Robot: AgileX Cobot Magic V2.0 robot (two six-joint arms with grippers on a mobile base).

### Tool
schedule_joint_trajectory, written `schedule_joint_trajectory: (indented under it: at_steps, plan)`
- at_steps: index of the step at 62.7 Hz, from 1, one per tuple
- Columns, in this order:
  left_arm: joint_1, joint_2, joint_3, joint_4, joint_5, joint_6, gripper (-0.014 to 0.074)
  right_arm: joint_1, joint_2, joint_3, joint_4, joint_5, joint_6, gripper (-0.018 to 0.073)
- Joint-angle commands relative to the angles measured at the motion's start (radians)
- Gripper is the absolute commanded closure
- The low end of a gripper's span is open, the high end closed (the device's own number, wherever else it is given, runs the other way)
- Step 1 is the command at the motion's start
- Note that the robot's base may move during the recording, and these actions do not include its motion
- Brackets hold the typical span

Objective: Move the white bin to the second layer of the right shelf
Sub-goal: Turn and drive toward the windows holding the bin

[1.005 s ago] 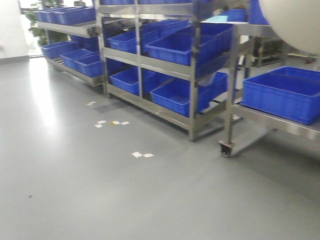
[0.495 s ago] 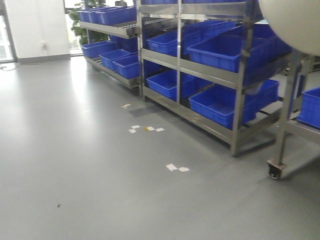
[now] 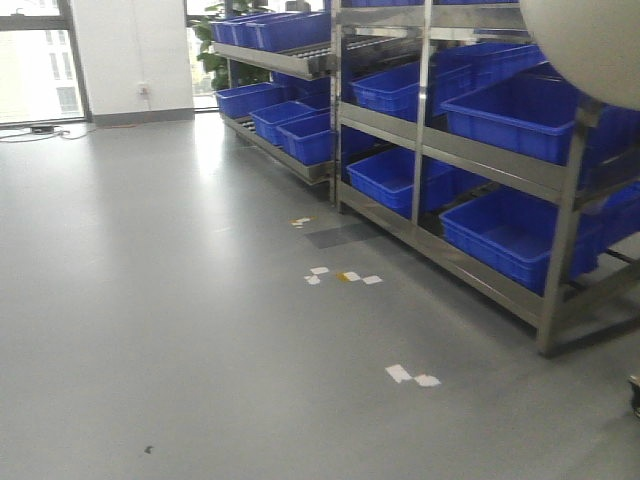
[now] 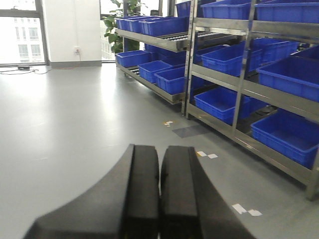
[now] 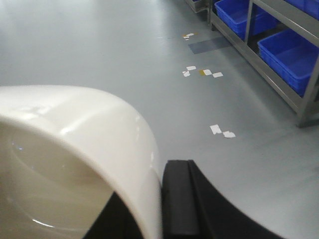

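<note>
Bin (image 5: 75, 129) hangs from my right gripper (image 5: 149, 199). Its cream rim fills the near left of the right wrist view. My outer finger (image 5: 182, 199) lies flat against the outside of its wall and the other finger shows dark on the inside, so the jaws are narrowed onto that wall. In the front view the bin's rounded side sits in the top right corner, up off the floor (image 3: 180, 300) and overlapping the upper levels of the near rack (image 3: 558, 260). I cannot tell what gap lies between bin and rack.

My left gripper (image 4: 159, 194) carries nothing; its two black fingers lie side by side, with a narrow gap between them.

To the left the grey floor runs bare to the far wall (image 3: 130, 50) and a window (image 3: 35, 60). The right side is closed off by steel racks, the near one and a far rack (image 3: 280, 62) in one line slanting away to the far left. A plant (image 3: 215, 40) stands behind the far end. Blue crates (image 3: 510, 235) sit on the rack levels, their front lips close behind the steel rails. The near rack's corner post is the edge nearest to me on the right. White tape marks (image 3: 412, 376) dot the floor just left of the rack feet, and a dark patch (image 3: 340, 235) lies by the foot where the two racks meet.
</note>
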Motion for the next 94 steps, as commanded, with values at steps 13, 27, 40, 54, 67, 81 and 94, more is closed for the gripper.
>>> schedule_joint_trajectory:
  at_steps: [13, 27, 40, 54, 67, 81, 94]
  plan:
    - [-0.006, -0.003, 0.037, -0.009, -0.086, -0.010, 0.0512, -0.005, -0.001, -0.030, 0.008, -0.097, -0.003, 0.0504]
    - [-0.006, -0.003, 0.037, -0.009, -0.086, -0.010, 0.0512, -0.005, -0.001, -0.030, 0.008, -0.097, -0.003, 0.0504]
    - [-0.006, -0.003, 0.037, -0.009, -0.086, -0.010, 0.0512, -0.005, -0.001, -0.030, 0.008, -0.097, -0.003, 0.0504]
    - [-0.006, -0.003, 0.037, -0.009, -0.086, -0.010, 0.0512, -0.005, -0.001, -0.030, 0.008, -0.097, -0.003, 0.0504]
    - [-0.006, -0.003, 0.037, -0.009, -0.086, -0.010, 0.0512, -0.005, -0.001, -0.030, 0.008, -0.097, -0.003, 0.0504]
    - [-0.006, -0.003, 0.037, -0.009, -0.086, -0.010, 0.0512, -0.005, -0.001, -0.030, 0.008, -0.097, -0.003, 0.0504]
    - [-0.006, -0.003, 0.037, -0.009, -0.086, -0.010, 0.0512, -0.005, -0.001, -0.030, 0.008, -0.097, -0.003, 0.0504]
